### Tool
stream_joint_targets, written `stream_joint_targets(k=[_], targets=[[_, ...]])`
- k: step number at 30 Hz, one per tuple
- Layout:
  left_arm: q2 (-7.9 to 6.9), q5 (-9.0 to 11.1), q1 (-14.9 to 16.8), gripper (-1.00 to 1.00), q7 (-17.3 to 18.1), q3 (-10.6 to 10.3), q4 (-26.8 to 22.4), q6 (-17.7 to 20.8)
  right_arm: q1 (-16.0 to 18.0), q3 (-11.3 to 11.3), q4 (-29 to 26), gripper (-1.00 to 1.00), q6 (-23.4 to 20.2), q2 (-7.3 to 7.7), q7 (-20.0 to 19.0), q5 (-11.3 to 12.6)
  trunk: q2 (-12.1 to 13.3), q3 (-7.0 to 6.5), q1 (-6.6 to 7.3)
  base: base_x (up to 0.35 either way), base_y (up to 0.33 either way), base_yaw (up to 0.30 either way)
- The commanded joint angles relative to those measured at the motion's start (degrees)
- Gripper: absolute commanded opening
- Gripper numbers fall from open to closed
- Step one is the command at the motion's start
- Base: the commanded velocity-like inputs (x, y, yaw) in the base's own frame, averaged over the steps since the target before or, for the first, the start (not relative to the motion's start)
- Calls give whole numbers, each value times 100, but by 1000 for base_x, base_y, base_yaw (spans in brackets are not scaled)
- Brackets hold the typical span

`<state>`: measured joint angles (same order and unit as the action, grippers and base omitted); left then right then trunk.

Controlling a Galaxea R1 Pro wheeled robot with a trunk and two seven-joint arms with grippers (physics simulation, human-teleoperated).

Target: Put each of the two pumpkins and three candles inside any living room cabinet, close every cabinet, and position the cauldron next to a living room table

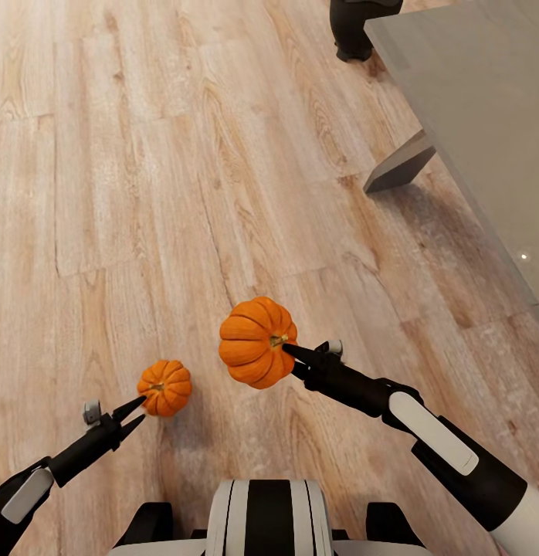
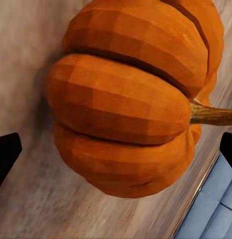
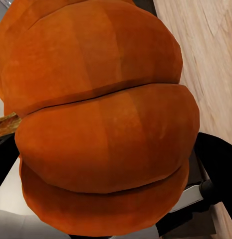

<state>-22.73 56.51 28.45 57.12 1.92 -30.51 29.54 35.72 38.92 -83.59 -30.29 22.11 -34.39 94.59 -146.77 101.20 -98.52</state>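
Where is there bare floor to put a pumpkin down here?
Open wood floor stretches ahead on the left, away from the coffee table. It is crowded close in, around both pumpkins, and by the cauldron at the table's corner.

Both arms reached forward from the lower corners of the head view. The left gripper [image 1: 137, 409], at lower left, had its fingers spread apart, tips by a pumpkin [image 1: 164, 388]. The right gripper [image 1: 289, 357], right of centre, was clamped on a second pumpkin [image 1: 256, 341], raised off the floor.
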Motion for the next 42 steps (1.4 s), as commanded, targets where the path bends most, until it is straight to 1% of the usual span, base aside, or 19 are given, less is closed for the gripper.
stream_joint_targets(k=[1,3,4,6,8,19,21,23,25,42], targets=[[1,31,2,100,-3,48,1,46,3,10,1,-100,-30,4,2,60,-1,3,1,0,0,0],[4,24,2,100,-13,113,1,44,5,10,1,-100,-30,4,3,60,-1,3,1,0,0,0],[6,21,1,100,-19,136,1,44,5,10,1,-100,-30,4,2,60,-2,25,-2,0,0,0],[11,19,1,100,-23,150,1,43,3,10,1,-100,-30,4,-1,60,-5,69,-7,0,0,0],[13,19,0,100,-25,156,1,43,3,10,1,-100,-30,4,-1,60,-5,69,-7,0,0,0],[14,18,-2,100,-43,159,1,43,5,10,0,-100,-30,4,-3,60,-5,69,-7,0,0,0],[19,21,-2,100,-162,159,1,43,3,10,1,-100,-30,4,-2,60,-5,69,-7,0,0,0],[21,28,1,100,-280,159,1,43,5,10,1,-100,-30,4,-4,60,-8,113,-12,0,0,0],[27,29,2,100,-328,159,1,43,5,10,1,-100,-30,4,-4,60,-8,113,-12,0,0,0],[39,27,1,100,-348,147,1,35,5,10,1,-100,-30,9,-6,60,-8,113,-12,0,0,0]])
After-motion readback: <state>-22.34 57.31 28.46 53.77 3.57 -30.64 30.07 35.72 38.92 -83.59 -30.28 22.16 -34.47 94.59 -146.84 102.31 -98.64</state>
